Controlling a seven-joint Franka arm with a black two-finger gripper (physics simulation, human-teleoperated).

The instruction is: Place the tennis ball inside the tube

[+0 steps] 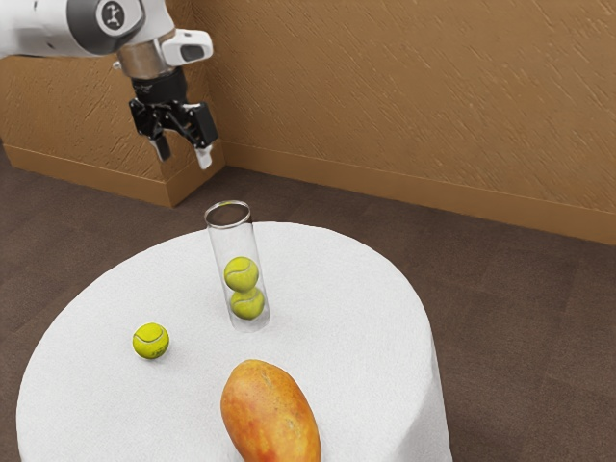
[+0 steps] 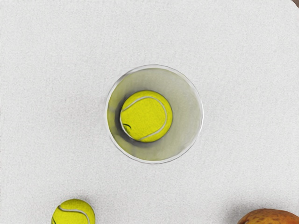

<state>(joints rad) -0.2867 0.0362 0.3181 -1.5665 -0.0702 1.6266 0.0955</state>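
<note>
Nearest, at the exterior view's lower edge, a large orange-yellow fruit (image 1: 269, 414), lying on a round table (image 1: 337, 289) with a white cloth. Farther back and to the exterior view's left, a loose yellow-green tennis ball (image 1: 151, 341), resting on the cloth, outside the tube and apart from it. To the right of that ball and a little farther, a clear tube (image 1: 231, 241), upright and open at the top, with two more balls stacked inside: lower ball (image 1: 247, 304) at the base, upper ball (image 1: 242, 274) on top of it. Above the table and toward the exterior view's left, a black gripper (image 1: 183, 161), pointing down from the white arm (image 1: 58, 29), fingers apart with nothing between them. Beyond, brown floor (image 1: 520, 318) and a tan textured wall (image 1: 385, 96).

In the wrist view, straight down through the round mouth, the upper ball off-centre, with a curved white seam and a small dark mark; lower ball hidden beneath. Also there, loose tennis ball and fruit, both cut off by the frame. In the exterior view, near end of the fruit cut off too.
</note>
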